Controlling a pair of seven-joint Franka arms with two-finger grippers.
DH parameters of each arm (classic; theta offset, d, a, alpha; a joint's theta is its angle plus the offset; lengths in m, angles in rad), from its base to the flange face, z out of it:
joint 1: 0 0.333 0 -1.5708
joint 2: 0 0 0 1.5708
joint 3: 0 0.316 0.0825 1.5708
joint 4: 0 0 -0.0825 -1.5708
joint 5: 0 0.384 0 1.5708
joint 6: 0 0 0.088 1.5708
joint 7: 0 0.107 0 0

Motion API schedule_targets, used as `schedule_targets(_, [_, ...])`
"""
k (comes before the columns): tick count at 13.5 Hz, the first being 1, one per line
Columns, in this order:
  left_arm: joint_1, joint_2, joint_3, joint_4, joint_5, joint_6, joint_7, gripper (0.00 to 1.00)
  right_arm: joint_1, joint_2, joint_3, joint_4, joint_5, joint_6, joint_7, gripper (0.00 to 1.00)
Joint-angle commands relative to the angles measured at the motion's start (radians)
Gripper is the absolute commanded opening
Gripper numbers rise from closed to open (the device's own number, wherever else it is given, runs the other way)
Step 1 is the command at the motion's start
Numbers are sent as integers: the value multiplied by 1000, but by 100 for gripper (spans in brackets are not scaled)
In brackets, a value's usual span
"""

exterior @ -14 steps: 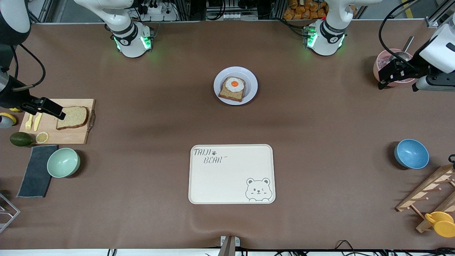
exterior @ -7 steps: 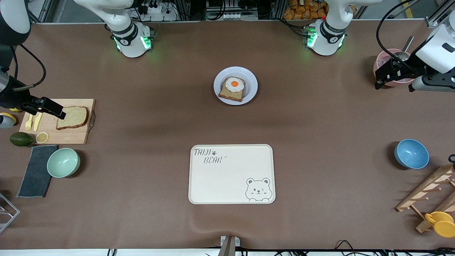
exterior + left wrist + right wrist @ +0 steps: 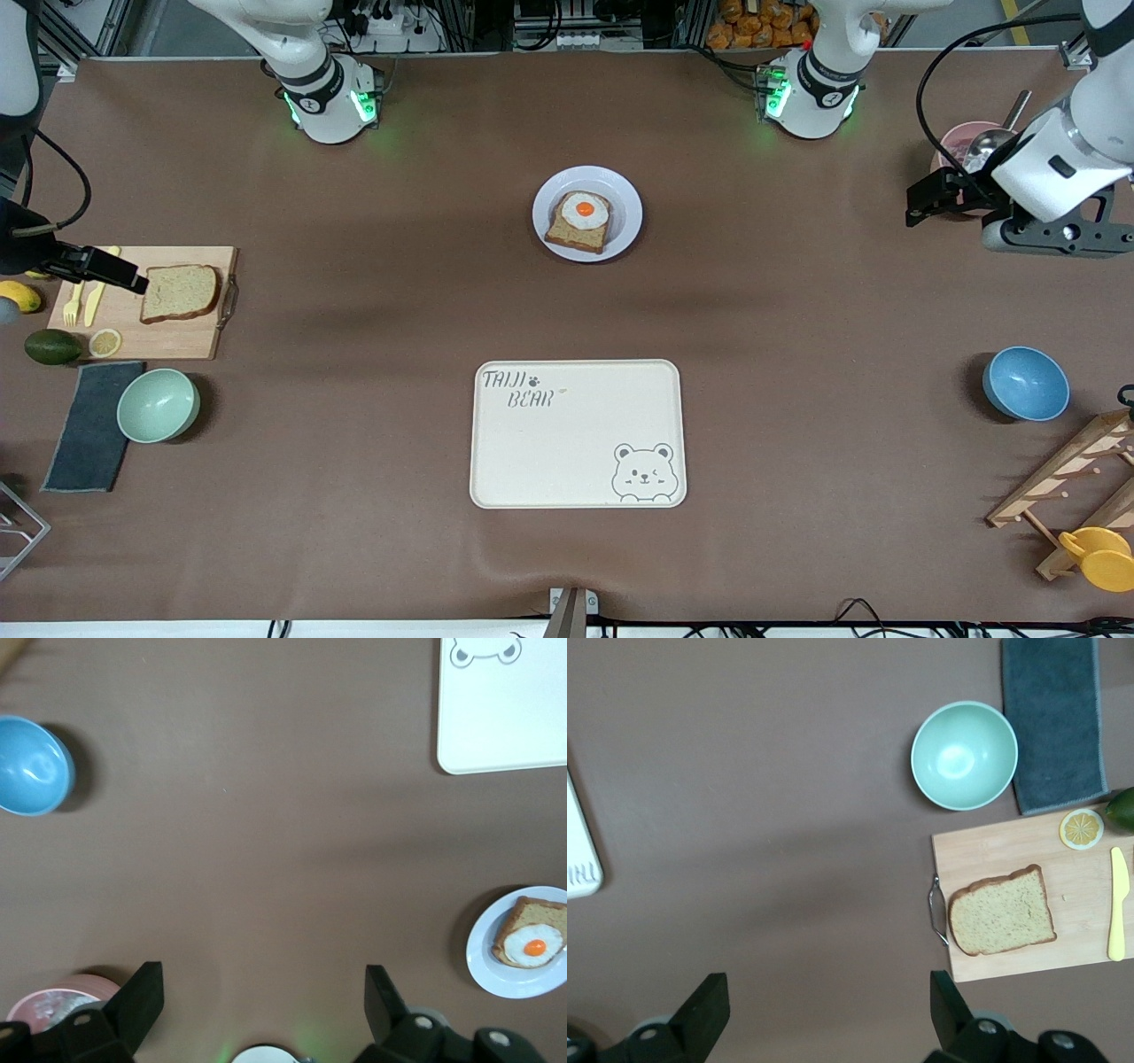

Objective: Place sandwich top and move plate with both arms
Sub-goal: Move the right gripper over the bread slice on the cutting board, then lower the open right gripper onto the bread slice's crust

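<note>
— Sandwich top (image 3: 180, 292) lies flat on the wooden cutting board (image 3: 190, 341), at the right arm's end of the bench. Which tool is closer?

— The right tool (image 3: 120, 276), plainly. It hangs high over bare table off that board's handle side, short of the slice, fingers spread wide and empty. The slice lies from it toward the right arm's end of the bench.

— And the left tool (image 3: 921, 202)?

— Up near the pink bowl (image 3: 955, 146) at the left arm's end, well apart from everything in play, also open with nothing in it.

— Where must the slice go?

— Onto the egg-topped bread (image 3: 580, 221) on the plate (image 3: 620, 239), which sits mid-bench between the two bases, farther from the front camera than the bear tray (image 3: 576, 443).

— So the right arm should pick, I'd judge, then carry toward the centre.
</note>
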Motion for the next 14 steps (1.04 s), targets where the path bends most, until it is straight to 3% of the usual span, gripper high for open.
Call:
schedule_targets(1, [30,-24,-6,-23,-46,12,23,100,-72,-2,15,-41,16,20,-117,100])
schedule_targets(9, [24,-42,-38,-54,-59,69,-5,100,-238,111,15,-69,71,45,-389,100])
schedule_targets(14, [24,-92,-54,-169,-107,181,-54,100,-336,206,15,-103,94,117,-539,100])
